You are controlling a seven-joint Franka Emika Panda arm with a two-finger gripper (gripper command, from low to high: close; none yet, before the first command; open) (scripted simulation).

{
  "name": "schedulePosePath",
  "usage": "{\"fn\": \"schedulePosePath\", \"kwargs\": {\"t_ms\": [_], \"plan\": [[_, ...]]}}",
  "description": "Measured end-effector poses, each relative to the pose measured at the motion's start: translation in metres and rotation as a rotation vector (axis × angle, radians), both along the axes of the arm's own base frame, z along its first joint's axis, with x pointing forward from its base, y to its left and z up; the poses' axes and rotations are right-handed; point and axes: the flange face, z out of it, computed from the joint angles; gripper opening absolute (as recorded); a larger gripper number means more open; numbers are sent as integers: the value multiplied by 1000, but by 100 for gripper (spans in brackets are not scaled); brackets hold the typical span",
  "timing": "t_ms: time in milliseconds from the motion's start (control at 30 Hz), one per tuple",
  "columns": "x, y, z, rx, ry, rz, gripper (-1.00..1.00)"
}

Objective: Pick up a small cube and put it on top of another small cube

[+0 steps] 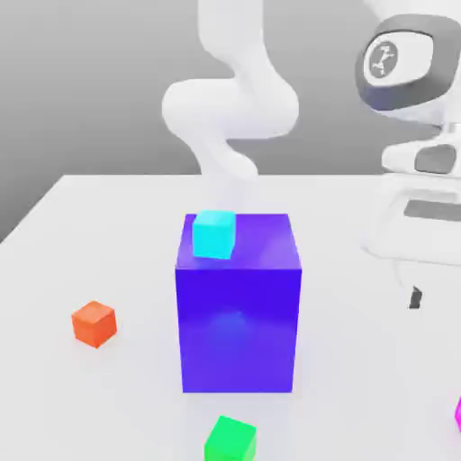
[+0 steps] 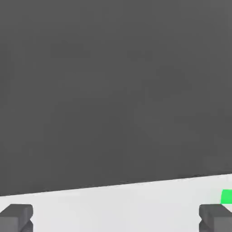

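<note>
Our gripper (image 2: 116, 217) is fully open, nothing held; we judge we're pre-approach. Nearest the exterior camera: green cube (image 1: 230, 439) and pink cube (image 1: 458, 414), the latter clipped at that view's right edge. Next we need to get over the pink one. Beyond: orange cube (image 1: 94, 323), blue block (image 1: 238, 302) carrying a cyan cube (image 1: 214, 233). Open table (image 1: 81, 225) between.

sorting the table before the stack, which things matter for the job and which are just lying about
For the job:
- small magenta-pink cube, at the exterior view's right edge
- gripper, open, holding nothing

Lying about:
- big blue-violet block
- cyan cube on top of it
- orange cube
- green cube
</note>
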Motion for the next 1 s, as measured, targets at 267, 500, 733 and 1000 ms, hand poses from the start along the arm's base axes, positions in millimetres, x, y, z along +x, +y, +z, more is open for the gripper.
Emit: {"fn": "schedulePosePath", "kwargs": {"t_ms": [267, 500, 733, 1000], "plan": [[-41, 73, -112, 67, 168, -25, 0], [-56, 91, -195, 89, 211, -34, -100], [-56, 92, -183, 92, 211, -35, -100], [-12, -40, -120, 89, 214, -211, -100]]}}
